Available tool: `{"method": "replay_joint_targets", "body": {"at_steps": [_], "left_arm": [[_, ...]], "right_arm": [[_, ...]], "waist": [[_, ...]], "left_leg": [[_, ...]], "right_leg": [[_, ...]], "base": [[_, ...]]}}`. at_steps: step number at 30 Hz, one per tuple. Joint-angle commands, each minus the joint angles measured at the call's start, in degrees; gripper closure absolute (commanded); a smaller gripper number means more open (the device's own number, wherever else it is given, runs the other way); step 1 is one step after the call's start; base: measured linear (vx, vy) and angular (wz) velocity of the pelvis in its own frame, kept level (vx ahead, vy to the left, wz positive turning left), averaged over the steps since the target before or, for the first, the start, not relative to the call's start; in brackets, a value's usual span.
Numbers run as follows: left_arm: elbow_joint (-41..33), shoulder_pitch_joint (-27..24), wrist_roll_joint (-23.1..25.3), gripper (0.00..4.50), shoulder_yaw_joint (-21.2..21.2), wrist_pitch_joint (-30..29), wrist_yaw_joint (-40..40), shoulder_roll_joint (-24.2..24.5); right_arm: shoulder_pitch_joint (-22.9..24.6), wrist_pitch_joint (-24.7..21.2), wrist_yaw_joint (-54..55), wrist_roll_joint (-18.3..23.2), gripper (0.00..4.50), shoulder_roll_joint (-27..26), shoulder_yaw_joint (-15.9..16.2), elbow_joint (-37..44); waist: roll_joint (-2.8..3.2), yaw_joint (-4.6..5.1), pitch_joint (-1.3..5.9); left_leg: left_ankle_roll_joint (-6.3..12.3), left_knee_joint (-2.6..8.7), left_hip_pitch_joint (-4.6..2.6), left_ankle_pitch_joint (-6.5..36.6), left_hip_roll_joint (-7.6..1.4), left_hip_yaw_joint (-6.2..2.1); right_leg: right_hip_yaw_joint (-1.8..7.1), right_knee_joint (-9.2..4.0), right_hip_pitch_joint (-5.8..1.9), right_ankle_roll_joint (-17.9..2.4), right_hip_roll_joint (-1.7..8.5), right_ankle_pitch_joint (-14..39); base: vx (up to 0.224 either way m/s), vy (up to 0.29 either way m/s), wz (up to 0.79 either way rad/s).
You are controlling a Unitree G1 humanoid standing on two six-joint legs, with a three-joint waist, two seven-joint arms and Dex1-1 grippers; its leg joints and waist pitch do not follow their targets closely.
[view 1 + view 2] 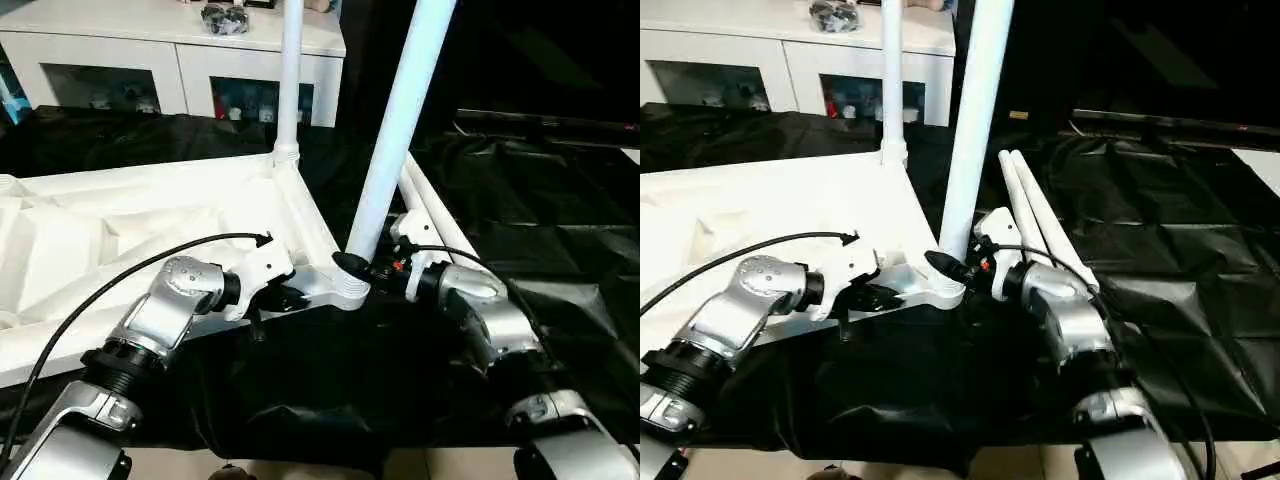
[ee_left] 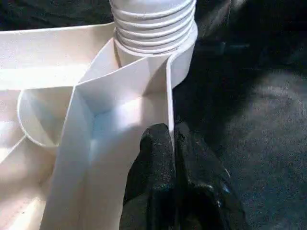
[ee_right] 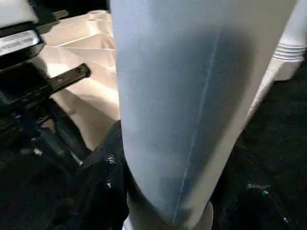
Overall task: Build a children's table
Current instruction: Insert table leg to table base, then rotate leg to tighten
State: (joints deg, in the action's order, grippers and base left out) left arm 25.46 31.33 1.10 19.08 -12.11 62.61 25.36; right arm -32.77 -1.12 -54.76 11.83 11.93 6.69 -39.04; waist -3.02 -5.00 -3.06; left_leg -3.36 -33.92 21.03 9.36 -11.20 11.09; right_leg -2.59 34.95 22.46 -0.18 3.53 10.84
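Left end effector (image 1: 268,300) pinches the tabletop (image 1: 120,230) rim to steady it; right end effector (image 1: 372,268), beside the socket, clasps the leg (image 1: 395,140) for seating.

The white table top (image 1: 150,225) lies underside-up at frame left, 2 legs (image 1: 400,120) rising from its right-hand corner sockets, 2 more legs (image 1: 1040,225) lying beside its right edge.

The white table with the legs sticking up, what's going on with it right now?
The robot is assembling it. The table top lies upside down on black sheeting. The left gripper is shut on the top's rim beside the near corner socket, while the right gripper holds a leg standing in that socket. One far leg is already in; two spare legs lie alongside.
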Motion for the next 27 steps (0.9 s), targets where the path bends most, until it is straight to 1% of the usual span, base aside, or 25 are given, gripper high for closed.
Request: {"method": "replay_joint_targets", "body": {"at_steps": [1, 3, 4, 5, 6, 7, 9, 12, 15, 16, 18, 20, 21, 22, 23, 24, 25, 26, 27], "left_arm": [[-4.6, 0.9, -2.3, 4.50, 1.0, 3.8, 4.9, 0.4], [-5.2, 0.9, -2.3, 4.50, 1.2, 4.3, 5.9, 1.1], [-5.5, 0.9, -2.5, 4.50, 1.2, 4.9, 6.7, 1.4], [-5.9, 0.8, -2.8, 4.50, 1.2, 4.7, 7.3, 1.7], [-6.2, 0.8, -3.0, 4.50, 1.2, 4.4, 7.8, 1.9], [-6.7, 0.8, -3.3, 4.50, 1.1, 4.4, 8.4, 2.2], [-7.3, 0.8, -3.6, 4.50, 0.9, 4.3, 9.4, 2.6], [-7.4, 0.9, -3.5, 4.50, 0.8, 4.3, 9.6, 2.8], [-6.4, 1.4, -2.7, 4.50, 0.0, 3.9, 7.4, 2.2], [-5.6, 1.9, -1.9, 4.50, -0.4, 3.5, 5.4, 1.8], [-4.8, 2.4, -1.7, 4.50, -1.1, 2.3, 2.7, 1.0], [-4.5, 2.9, -2.0, 4.50, -2.0, 0.9, 0.7, 0.0], [-4.4, 3.3, -2.1, 4.50, -2.5, -0.1, -0.7, -0.8], [-4.5, 3.9, -1.8, 4.50, -3.1, -2.0, -3.0, -1.8], [-4.5, 4.1, -1.8, 4.50, -3.1, -2.4, -3.4, -2.1], [-4.5, 4.8, -1.3, 4.50, -3.3, -4.1, -5.1, -2.9], [-4.5, 5.0, -1.1, 4.50, -3.3, -4.8, -5.9, -3.2], [-4.5, 6.1, 0.1, 4.50, -3.4, -7.7, -9.0, -4.6], [-4.5, 6.7, 0.7, 4.50, -3.5, -9.3, -11.0, -5.4]], "right_arm": [[2.6, -2.5, -4.5, -2.7, 2.64, 1.9, 4.1, -4.7], [2.9, -2.3, -6.9, -3.3, 2.64, 2.9, 5.3, -4.0], [3.1, -2.3, -8.2, -3.4, 2.64, 3.4, 5.9, -3.7], [3.3, -2.4, -9.2, -3.5, 2.64, 3.7, 6.2, -3.4], [3.3, -2.3, -10.0, -3.5, 2.64, 3.9, 6.3, -3.4], [3.4, -2.1, -10.9, -3.6, 2.64, 4.2, 6.5, -3.3], [3.6, -1.5, -12.5, -4.0, 2.64, 4.6, 6.7, -3.4], [3.4, -1.6, -12.7, -3.9, 2.64, 4.6, 6.4, -3.5], [2.8, -1.3, -10.8, -3.4, 2.64, 4.0, 5.0, -4.7], [2.5, -0.8, -8.6, -3.4, 2.64, 3.3, 4.1, -5.6], [2.0, 0.1, -5.1, -3.5, 2.64, 2.2, 2.8, -6.8], [1.4, 0.6, -0.9, -3.5, 2.64, 1.0, 1.3, -8.4], [0.8, 0.7, 2.3, -3.6, 2.64, 0.2, 0.4, -9.6], [0.0, 0.7, 7.3, -4.2, 2.64, -0.8, -0.4, -11.5], [-0.2, 0.6, 8.2, -4.4, 2.64, -1.0, -0.5, -11.9], [-0.8, 0.5, 11.2, -5.0, 2.64, -1.9, -0.6, -13.3], [-1.0, 0.4, 12.3, -5.2, 2.64, -2.2, -0.6, -13.8], [-2.0, -0.4, 15.6, -5.8, 2.64, -3.6, -0.4, -15.6], [-2.7, -0.8, 17.4, -6.1, 2.64, -4.4, -0.4, -16.6]], "waist": [[0.69, 0.21, 3.03], [0.61, 0.09, 3.17], [0.59, -0.16, 3.22], [0.30, -0.19, 3.26], [0.39, -0.29, 3.36], [0.10, -0.27, 3.39], [0.17, -0.44, 3.52], [0.13, -0.46, 3.53], [0.02, -0.50, 3.44], [-0.04, -0.49, 3.37], [0.03, -0.43, 3.19], [-0.07, -0.08, 3.07], [0.02, -0.03, 3.09], [-0.03, 0.31, 3.07], [-0.07, 0.44, 2.99], [0.12, 0.58, 3.05], [0.01, 0.69, 3.01], [-0.06, 0.69, 2.96], [0.38, 0.68, 3.00]], "left_leg": [[-1.94, 4.97, -1.58, 24.1, -2.49, -1.81], [-1.60, 5.01, -1.38, 22.4, -2.56, -1.63], [-1.35, 4.96, -1.57, 21.5, -2.58, -1.46], [-1.02, 4.84, -1.57, 20.7, -2.54, -1.25], [-0.94, 4.82, -1.52, 20.0, -2.53, -1.25], [-0.65, 4.87, -1.31, 18.9, -2.51, -1.19], [-0.42, 4.82, -1.18, 17.1, -2.57, -1.17], [-0.46, 4.87, -1.28, 16.6, -2.56, -1.08], [-0.93, 4.96, -1.35, 17.7, -2.55, -1.11], [-1.19, 5.02, -1.44, 18.6, -2.61, -1.18], [-1.83, 5.11, -1.54, 20.3, -2.61, -1.31], [-2.81, 5.17, -1.67, 22.4, -2.54, -1.52], [-2.93, 5.20, -1.70, 22.8, -2.52, -1.65], [-3.31, 5.29, -1.49, 22.9, -2.54, -1.76], [-3.55, 5.30, -1.56, 23.7, -2.41, -1.85], [-3.71, 5.25, -1.57, 24.3, -2.42, -1.94], [-3.69, 5.29, -1.37, 24.2, -2.40, -1.99], [-3.57, 5.25, -1.48, 24.5, -2.36, -1.93], [-3.72, 5.13, -1.73, 24.9, -2.33, -1.96]], "right_leg": [[2.53, -5.40, -0.60, -9.0, 4.89, 25.0], [2.61, -4.99, -0.88, -10.0, 4.78, 21.3], [2.62, -4.83, -0.82, -10.6, 4.68, 19.3], [2.69, -4.70, -0.87, -11.3, 4.65, 17.8], [2.68, -4.54, -1.04, -11.6, 4.68, 17.0], [2.61, -4.41, -1.27, -11.7, 4.65, 16.0], [2.55, -4.11, -1.46, -12.1, 4.64, 14.1], [2.48, -4.03, -1.46, -12.4, 4.51, 12.9], [2.50, -4.22, -1.42, -12.1, 4.57, 14.8], [2.50, -4.34, -1.30, -11.8, 4.69, 16.5], [2.52, -4.70, -1.10, -11.1, 4.82, 19.8], [2.46, -5.03, -0.82, -10.2, 4.88, 23.6], [2.39, -5.17, -0.88, -9.9, 4.92, 24.5], [2.39, -5.15, -0.86, -9.5, 4.95, 25.3], [2.26, -5.37, -0.74, -8.9, 4.87, 27.0], [2.28, -5.47, -0.71, -8.6, 4.98, 27.7], [2.24, -5.48, -0.80, -8.5, 4.98, 27.8], [2.29, -5.69, -0.61, -8.0, 4.93, 28.5], [2.32, -5.62, -0.42, -8.2, 4.96, 28.5]], "base": [[0.000, 0.000, 0.00], [0.000, 0.000, 0.00], [0.000, 0.000, 0.00], [0.000, 0.000, 0.00], [0.000, 0.000, 0.00], [0.000, 0.000, 0.00], [0.000, 0.000, 0.00], [0.000, 0.000, 0.00], [0.000, 0.000, 0.00], [0.000, 0.000, 0.00], [0.000, 0.000, 0.00], [0.000, 0.000, 0.00], [0.000, 0.000, 0.00], [0.000, 0.000, 0.00], [0.000, 0.000, 0.00], [0.000, 0.000, 0.00], [0.000, 0.000, 0.00], [0.000, 0.000, 0.00], [0.000, 0.000, 0.00]]}}
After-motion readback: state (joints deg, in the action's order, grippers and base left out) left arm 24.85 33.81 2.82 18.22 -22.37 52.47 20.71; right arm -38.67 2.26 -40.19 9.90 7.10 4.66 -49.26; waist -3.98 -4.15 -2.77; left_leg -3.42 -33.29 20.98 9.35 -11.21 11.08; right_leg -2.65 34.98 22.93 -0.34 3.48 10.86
